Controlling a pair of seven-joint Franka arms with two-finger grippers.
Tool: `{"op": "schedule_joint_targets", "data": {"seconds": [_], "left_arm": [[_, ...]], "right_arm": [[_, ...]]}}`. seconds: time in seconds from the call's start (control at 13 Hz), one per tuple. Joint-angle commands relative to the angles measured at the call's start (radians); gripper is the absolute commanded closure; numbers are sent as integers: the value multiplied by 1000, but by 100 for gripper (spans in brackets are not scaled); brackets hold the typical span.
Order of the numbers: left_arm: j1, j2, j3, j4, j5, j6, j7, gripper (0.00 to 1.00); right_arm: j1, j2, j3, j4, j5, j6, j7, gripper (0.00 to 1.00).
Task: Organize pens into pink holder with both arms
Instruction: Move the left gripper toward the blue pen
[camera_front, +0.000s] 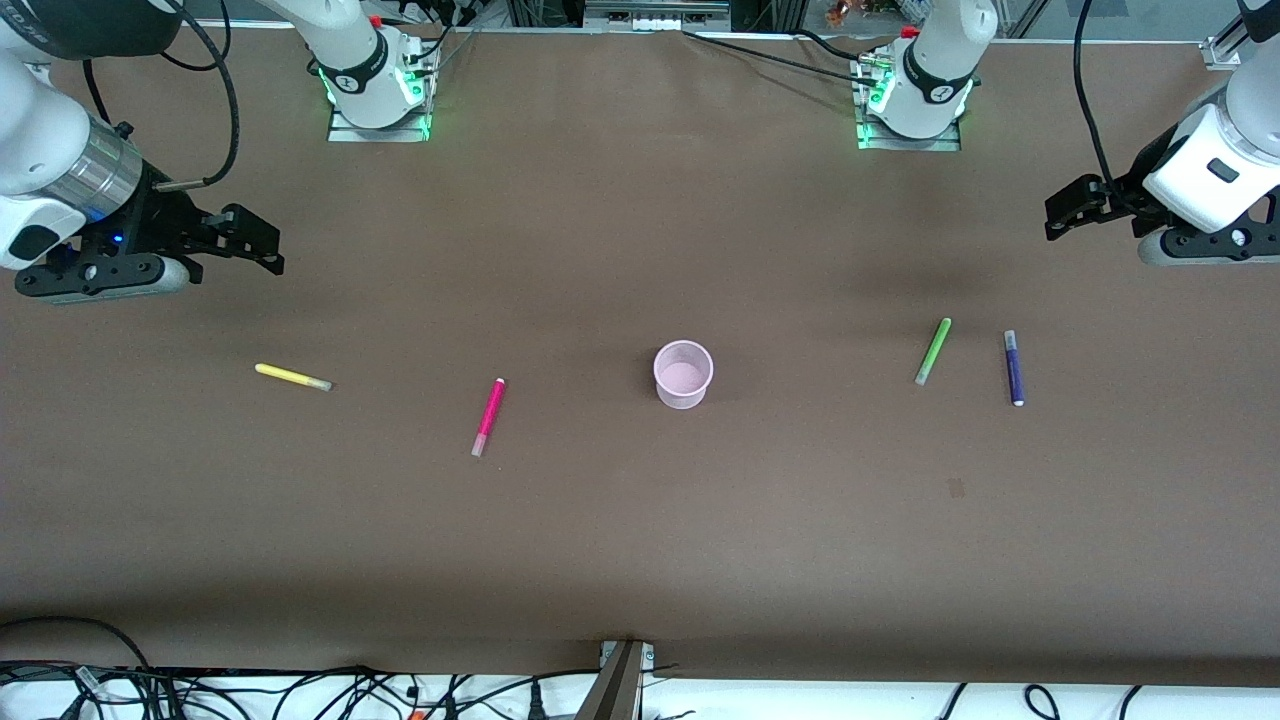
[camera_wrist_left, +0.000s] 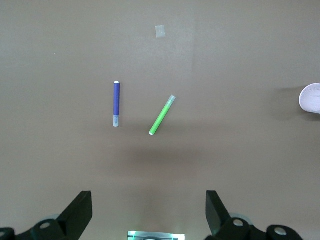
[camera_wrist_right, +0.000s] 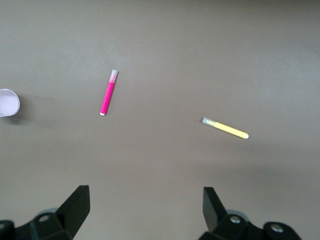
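The pink holder (camera_front: 683, 374) stands upright and empty at the table's middle; its rim shows in the left wrist view (camera_wrist_left: 311, 98) and the right wrist view (camera_wrist_right: 8, 103). The yellow pen (camera_front: 292, 377) (camera_wrist_right: 225, 128) and magenta pen (camera_front: 488, 416) (camera_wrist_right: 108, 92) lie toward the right arm's end. The light green pen (camera_front: 933, 351) (camera_wrist_left: 162, 115) and dark purple pen (camera_front: 1014, 367) (camera_wrist_left: 116, 104) lie toward the left arm's end. My left gripper (camera_front: 1066, 212) (camera_wrist_left: 149, 212) is open and empty, up over the table at its own end. My right gripper (camera_front: 256, 245) (camera_wrist_right: 146, 210) is open and empty, up over its end.
The brown table top (camera_front: 640, 540) spreads wide around the pens. The arm bases (camera_front: 378, 90) (camera_front: 910, 100) stand along the table's farthest edge. Cables (camera_front: 300, 695) lie along the edge nearest the front camera. A small pale patch (camera_wrist_left: 160, 31) marks the table near the green pen.
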Motion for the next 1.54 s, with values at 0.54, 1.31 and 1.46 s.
{"op": "schedule_joint_targets", "data": {"seconds": [0.54,1.31,1.46], "left_arm": [[9,27,8,30,-24,-42,7,0],[103,366,11,10,48,127,19,0],[100,418,10,0,97,183,28,0]], "right_arm": [[-5,6,-2,9,15,-8,1,0],[-7,17,-36,13,-1,10,-15,0],[0,17,-35,15,-1,18,-15,0]]}}
